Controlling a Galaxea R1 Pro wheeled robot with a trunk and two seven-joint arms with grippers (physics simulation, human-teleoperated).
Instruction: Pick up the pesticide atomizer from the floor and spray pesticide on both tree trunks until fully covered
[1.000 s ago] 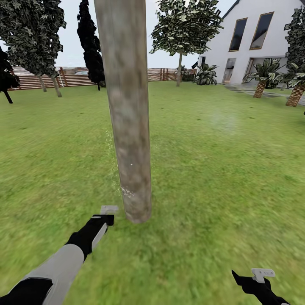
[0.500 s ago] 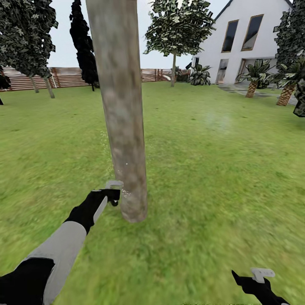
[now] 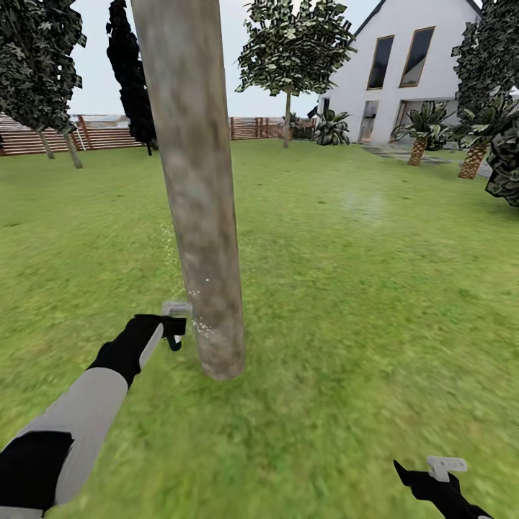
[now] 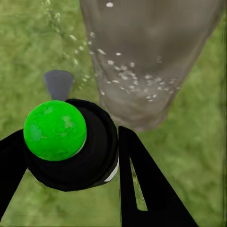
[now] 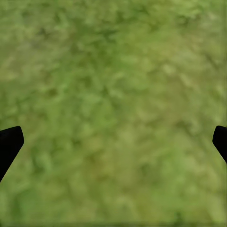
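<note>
The pesticide atomizer (image 4: 71, 146) sits clamped between the two black fingers (image 4: 142, 184) of the left gripper (image 3: 173, 326), a round dark bottle with a bright green cap (image 4: 55, 130) facing the wrist camera and a small grey nozzle (image 4: 58, 83) sticking out beyond it. In the head view the atomizer is little more than a dark shape under a pale grey piece at the gripper's tip, held low and just beside the foot of the tree trunk (image 3: 194, 187). White droplets (image 4: 125, 75) speckle the lower bark near the nozzle, and a thin scatter of them hangs in the air on that side of the trunk. The trunk is thick, mottled grey-beige, leaning slightly, and rises out of the top of the head view from the green lawn (image 3: 346, 288).

The right gripper (image 3: 441, 479) hangs low at the robot's right, well apart from the tree, its fingers spread wide over bare grass with nothing between them.

Beyond the lawn stand a brown slatted fence (image 3: 101, 133), dark-foliaged trees, two short palms (image 3: 418, 140) and a white house (image 3: 411, 65).
</note>
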